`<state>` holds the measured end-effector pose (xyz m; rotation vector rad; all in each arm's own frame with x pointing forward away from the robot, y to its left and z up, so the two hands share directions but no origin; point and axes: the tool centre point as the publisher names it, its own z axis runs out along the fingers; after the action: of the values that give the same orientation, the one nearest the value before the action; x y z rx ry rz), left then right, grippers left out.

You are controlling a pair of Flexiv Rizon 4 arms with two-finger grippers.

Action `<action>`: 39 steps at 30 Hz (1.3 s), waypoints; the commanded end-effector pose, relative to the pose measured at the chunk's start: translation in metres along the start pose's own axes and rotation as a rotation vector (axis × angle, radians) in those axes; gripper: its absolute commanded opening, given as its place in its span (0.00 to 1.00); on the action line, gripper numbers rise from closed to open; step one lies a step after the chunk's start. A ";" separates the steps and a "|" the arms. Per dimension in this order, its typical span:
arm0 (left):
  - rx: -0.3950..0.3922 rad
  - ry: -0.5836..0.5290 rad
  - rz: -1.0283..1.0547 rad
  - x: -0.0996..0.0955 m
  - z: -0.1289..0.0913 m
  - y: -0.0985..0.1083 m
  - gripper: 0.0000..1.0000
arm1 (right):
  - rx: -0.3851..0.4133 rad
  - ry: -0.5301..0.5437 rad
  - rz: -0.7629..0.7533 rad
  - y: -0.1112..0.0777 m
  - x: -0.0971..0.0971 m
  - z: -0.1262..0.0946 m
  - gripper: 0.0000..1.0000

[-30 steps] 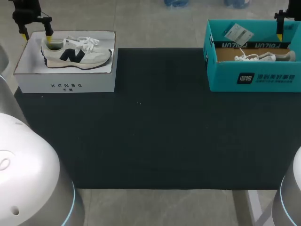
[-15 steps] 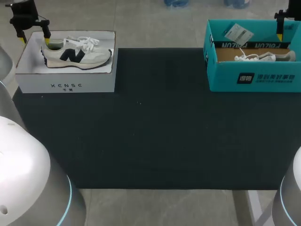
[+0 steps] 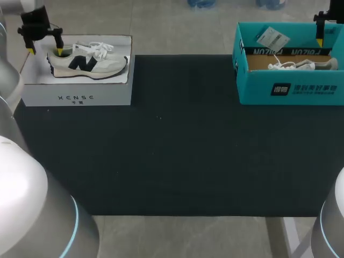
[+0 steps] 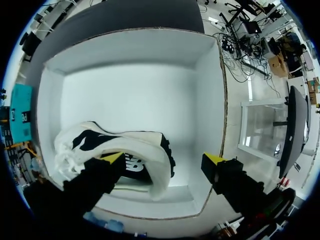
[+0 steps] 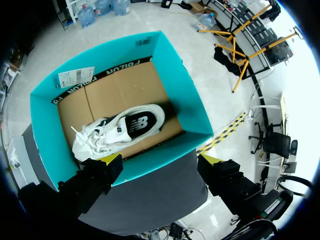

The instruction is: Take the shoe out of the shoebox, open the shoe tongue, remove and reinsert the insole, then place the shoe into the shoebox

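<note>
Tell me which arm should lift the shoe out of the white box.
Left. The left claw hangs open over the heel of the shoe in the white box, one finger above the opening, the other past the heel. The right claw sits open over the teal box, far from it.

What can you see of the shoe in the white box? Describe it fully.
The shoe is a cream trainer with a dark N on its side, white laces, a dark insole and dark tread at the heel. It looks like fabric and suede. It stands upright on its sole in the white box, heel toward the left gripper, whose open fingers straddle the heel. Whether they touch it cannot be told.
</note>
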<state>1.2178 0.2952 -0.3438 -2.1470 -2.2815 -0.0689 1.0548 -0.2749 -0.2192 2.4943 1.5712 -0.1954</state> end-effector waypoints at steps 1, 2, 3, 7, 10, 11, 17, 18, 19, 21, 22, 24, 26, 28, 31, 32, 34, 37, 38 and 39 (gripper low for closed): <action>0.176 -0.001 -0.003 0.001 0.009 0.053 1.00 | 0.000 0.001 0.001 0.000 0.000 0.000 1.00; 0.181 -0.003 -0.004 0.001 0.010 0.055 1.00 | 0.000 0.001 0.001 0.000 0.000 0.000 1.00; 0.185 -0.004 -0.005 0.002 0.009 0.057 1.00 | 0.000 0.001 0.001 0.000 0.000 0.000 1.00; 0.200 -0.016 -0.005 0.002 0.006 0.062 1.00 | 0.000 0.001 0.001 0.000 0.000 0.000 1.00; 0.218 -0.017 -0.004 0.002 0.004 0.063 1.00 | 0.000 0.001 0.001 0.000 0.000 0.000 1.00; 0.235 -0.023 -0.007 0.002 0.004 0.063 1.00 | 0.000 0.001 0.001 0.000 0.000 0.000 1.00; 0.290 -0.019 0.001 0.002 0.007 0.063 1.00 | 0.000 0.001 0.001 0.000 0.000 0.000 1.00; 0.291 -0.018 0.002 0.001 0.007 0.063 1.00 | 0.000 0.001 0.001 0.000 0.000 0.000 1.00; 0.295 -0.018 0.003 0.001 0.007 0.063 1.00 | 0.000 0.001 0.001 0.000 0.000 0.000 1.00; 0.306 -0.020 0.001 0.000 0.008 0.064 1.00 | 0.000 0.001 0.001 0.000 0.000 0.000 1.00; 0.309 -0.020 0.000 -0.001 0.009 0.065 1.00 | 0.000 0.001 0.001 0.000 0.000 0.000 1.00; 0.313 -0.017 0.000 -0.002 0.010 0.067 1.00 | 0.000 0.001 0.001 0.000 0.000 0.000 1.00; 0.316 -0.015 0.001 -0.003 0.011 0.068 1.00 | 0.000 0.001 0.001 0.000 0.000 0.000 1.00; 0.327 -0.015 0.000 -0.003 0.013 0.069 1.00 | 0.000 0.001 0.001 0.000 0.000 0.000 1.00; 0.335 -0.015 0.002 -0.004 0.016 0.070 1.00 | 0.000 0.001 0.001 0.000 0.000 0.000 1.00; 0.340 -0.017 0.003 -0.004 0.016 0.070 1.00 | 0.000 0.001 0.001 0.000 0.000 0.000 1.00; 0.348 -0.018 0.002 -0.004 0.017 0.069 1.00 | 0.000 0.001 0.001 0.000 0.000 0.000 1.00; 0.350 -0.022 0.004 -0.002 0.015 0.065 1.00 | 0.000 0.001 0.001 0.000 0.000 0.000 1.00; 0.351 -0.024 0.005 -0.002 0.014 0.064 1.00 | 0.000 0.001 0.001 0.000 0.000 0.000 1.00; 0.352 -0.026 0.006 -0.001 0.014 0.063 1.00 | 0.000 0.001 0.001 0.000 0.000 0.000 1.00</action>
<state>1.2585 0.2923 -0.3581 -2.2292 -2.3668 -0.2504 1.0548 -0.2749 -0.2192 2.4943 1.5712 -0.1955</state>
